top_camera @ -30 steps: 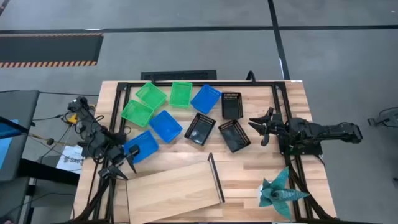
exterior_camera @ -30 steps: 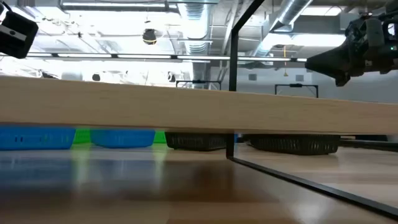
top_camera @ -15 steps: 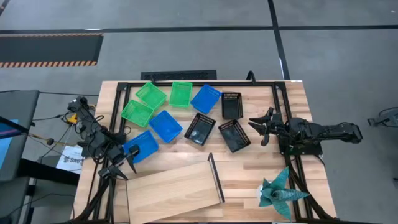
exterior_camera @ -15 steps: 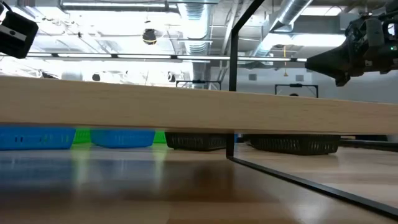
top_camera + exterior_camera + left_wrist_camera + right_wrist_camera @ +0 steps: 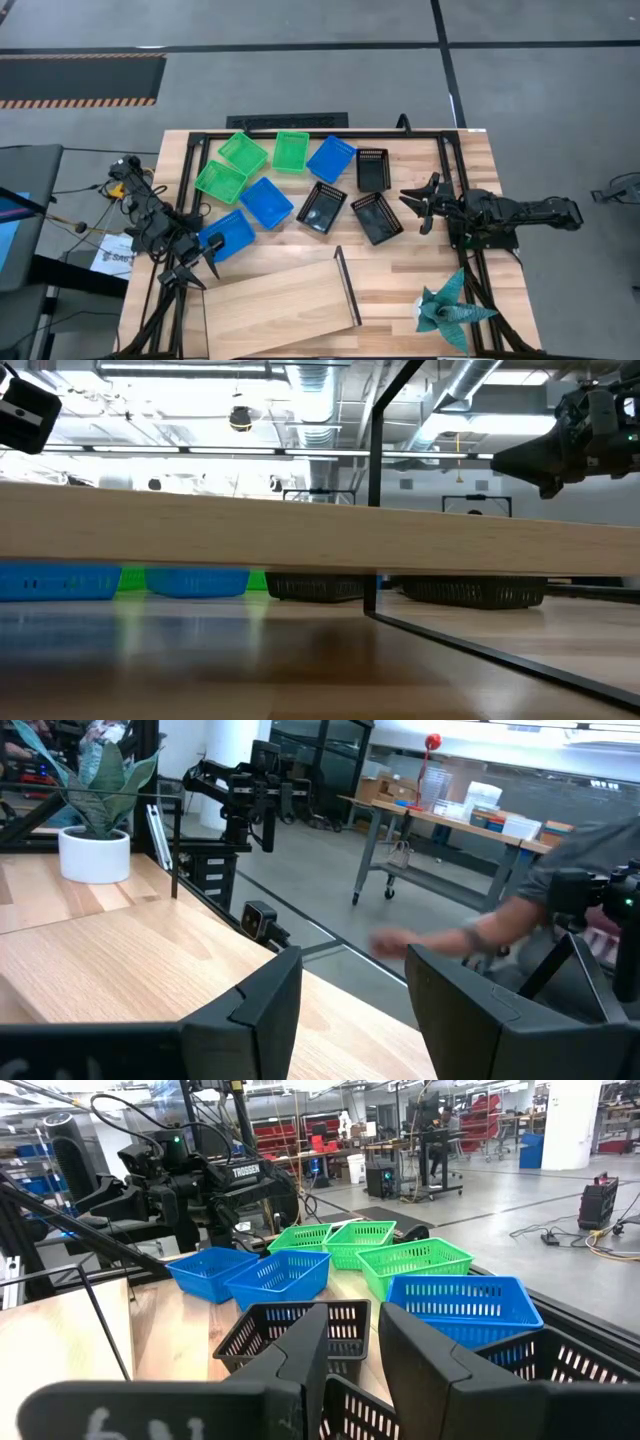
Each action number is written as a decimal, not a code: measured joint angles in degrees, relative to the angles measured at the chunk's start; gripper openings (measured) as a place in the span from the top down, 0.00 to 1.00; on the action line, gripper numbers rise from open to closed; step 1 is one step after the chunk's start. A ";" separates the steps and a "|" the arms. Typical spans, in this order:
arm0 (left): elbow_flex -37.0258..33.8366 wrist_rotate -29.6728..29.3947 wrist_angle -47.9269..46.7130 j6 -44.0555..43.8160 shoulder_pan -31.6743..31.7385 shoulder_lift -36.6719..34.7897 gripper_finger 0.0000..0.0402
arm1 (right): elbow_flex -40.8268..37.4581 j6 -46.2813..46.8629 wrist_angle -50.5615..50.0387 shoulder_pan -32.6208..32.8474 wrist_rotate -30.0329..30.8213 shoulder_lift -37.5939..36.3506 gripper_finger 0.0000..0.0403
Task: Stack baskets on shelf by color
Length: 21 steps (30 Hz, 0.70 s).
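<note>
Nine baskets lie flat on the slatted table in the high view. Three are green (image 5: 243,152), (image 5: 291,151), (image 5: 220,182); three are blue (image 5: 331,158), (image 5: 267,202), (image 5: 229,235); three are black (image 5: 372,169), (image 5: 322,207), (image 5: 377,217). The shelf plank (image 5: 280,305) lies near the table's near edge, with its black upright (image 5: 347,285) on its right side. My left gripper (image 5: 193,268) is open beside the nearest blue basket and touches nothing. My right gripper (image 5: 418,207) is open, just right of the black baskets (image 5: 300,1325) and above the table.
A potted plant stands at the table's near right corner. Black frame rails (image 5: 445,170) run along the table's sides. In the low view the plank's edge (image 5: 320,540) fills the width. A person's blurred arm (image 5: 480,930) shows beyond the table in the left wrist view.
</note>
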 joint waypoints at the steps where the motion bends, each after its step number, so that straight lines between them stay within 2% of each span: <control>1: 0.00 0.00 0.01 0.00 -0.01 -0.01 0.58 | 0.01 0.00 0.00 0.01 -0.01 0.02 0.71; 9: 0.00 -0.09 0.02 0.49 -0.02 -0.02 0.58 | 0.01 0.00 0.00 0.01 -0.02 0.02 0.71; 21: -0.02 -5.96 1.30 14.37 0.00 -0.02 0.58 | 0.01 0.00 0.02 0.00 -0.02 0.02 0.71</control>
